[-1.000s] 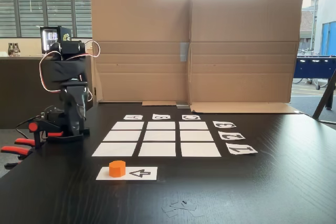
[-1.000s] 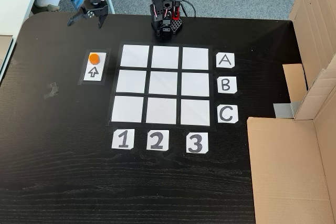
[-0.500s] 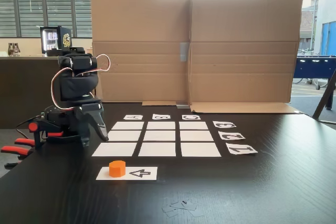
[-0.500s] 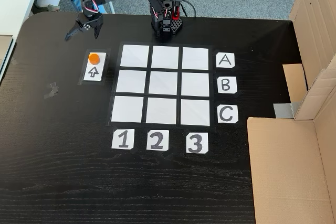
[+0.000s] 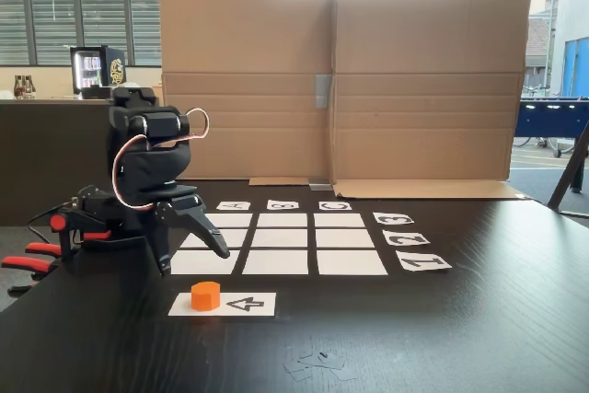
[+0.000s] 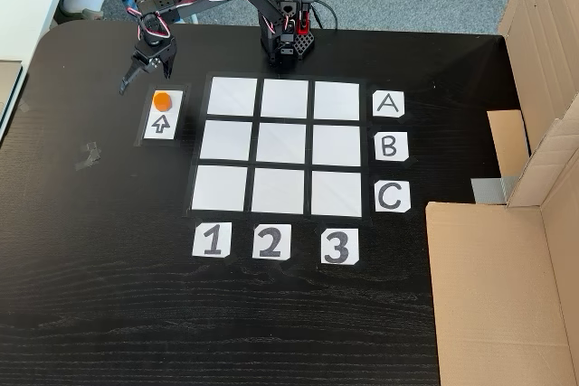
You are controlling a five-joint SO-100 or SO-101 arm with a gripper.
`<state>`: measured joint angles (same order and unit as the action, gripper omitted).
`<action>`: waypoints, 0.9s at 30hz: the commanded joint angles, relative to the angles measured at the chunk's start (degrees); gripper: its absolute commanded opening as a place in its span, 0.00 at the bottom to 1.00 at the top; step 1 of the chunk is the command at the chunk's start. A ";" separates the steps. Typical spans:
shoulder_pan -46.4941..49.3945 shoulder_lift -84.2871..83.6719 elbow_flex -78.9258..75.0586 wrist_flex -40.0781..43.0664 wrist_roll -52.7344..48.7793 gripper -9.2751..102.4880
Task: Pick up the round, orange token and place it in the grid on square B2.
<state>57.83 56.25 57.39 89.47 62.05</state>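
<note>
low table-level view, high overhead view

A bright orange plastic token sits on a white paper card with a black arrow, left of nine plain white paper squares on the black wood-grain table; brown cardboard stands behind.

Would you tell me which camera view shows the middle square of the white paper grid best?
The fixed view from above: middle white paper square appears whole and undistorted, lined up with B and 2. The low fixed view shows it foreshortened into a thin strip.
</note>
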 commanded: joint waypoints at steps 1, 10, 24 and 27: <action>-1.14 -0.09 -2.29 0.00 -0.53 0.66; -2.02 -5.01 -5.62 -0.09 -0.26 0.67; -5.19 -8.70 -8.17 -0.70 0.44 0.67; -5.36 -9.05 -8.44 -0.70 0.44 0.67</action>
<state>53.26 46.93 51.15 89.12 62.05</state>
